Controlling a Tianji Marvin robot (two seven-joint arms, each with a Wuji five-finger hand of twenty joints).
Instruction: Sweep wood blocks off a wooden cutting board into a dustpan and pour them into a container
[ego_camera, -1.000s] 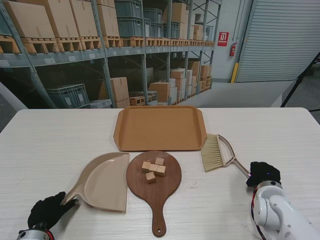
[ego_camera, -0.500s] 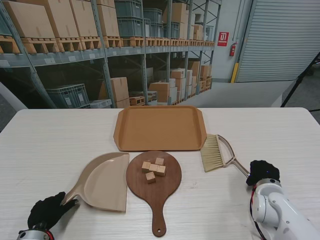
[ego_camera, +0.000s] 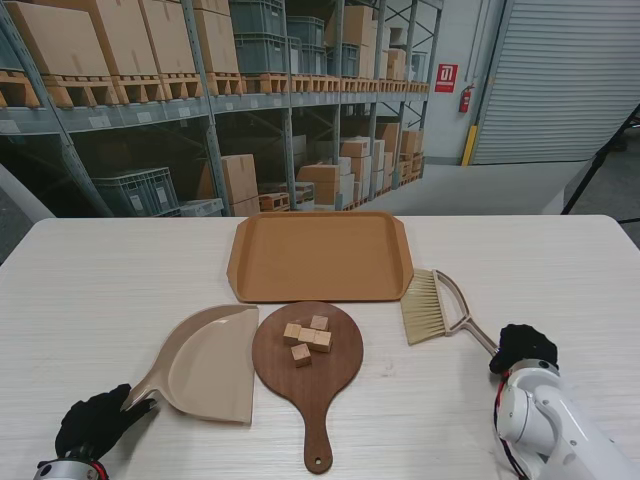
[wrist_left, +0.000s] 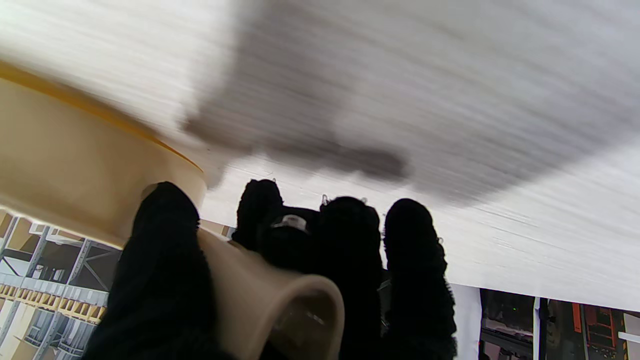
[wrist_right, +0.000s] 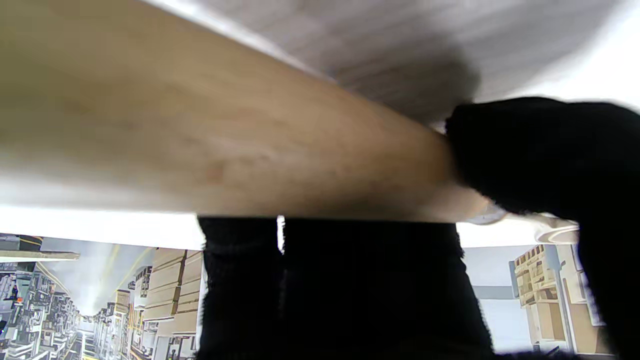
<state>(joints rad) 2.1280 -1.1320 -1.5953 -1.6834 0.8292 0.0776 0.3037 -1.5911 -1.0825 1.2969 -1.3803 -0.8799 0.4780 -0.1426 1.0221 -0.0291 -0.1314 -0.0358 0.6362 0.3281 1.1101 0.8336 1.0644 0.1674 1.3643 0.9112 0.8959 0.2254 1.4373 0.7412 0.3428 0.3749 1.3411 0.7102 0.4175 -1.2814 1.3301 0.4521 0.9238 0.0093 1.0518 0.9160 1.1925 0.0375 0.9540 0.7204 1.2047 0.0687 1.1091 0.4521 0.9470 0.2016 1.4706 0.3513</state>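
Several wood blocks (ego_camera: 307, 338) lie on the round dark cutting board (ego_camera: 340, 375) near the table's middle. To its left lies the beige dustpan (ego_camera: 210, 362). My left hand (ego_camera: 95, 423) in its black glove is wrapped around the dustpan's handle (wrist_left: 272, 300). A hand brush (ego_camera: 429, 306) with pale bristles lies to the right of the board. The fingers of my right hand (ego_camera: 523, 346) are closed around the brush's wooden handle (wrist_right: 225, 140). The orange tray (ego_camera: 320, 256) sits farther from me, behind the board.
The white table (ego_camera: 120, 290) ends at its far edge against a warehouse floor with shelving. The board's long handle (ego_camera: 318, 440) points toward me between the two arms.
My right hand has shifted slightly left and toward me with the brush handle in it, turning the brush a little. The left hand and dustpan have not moved.
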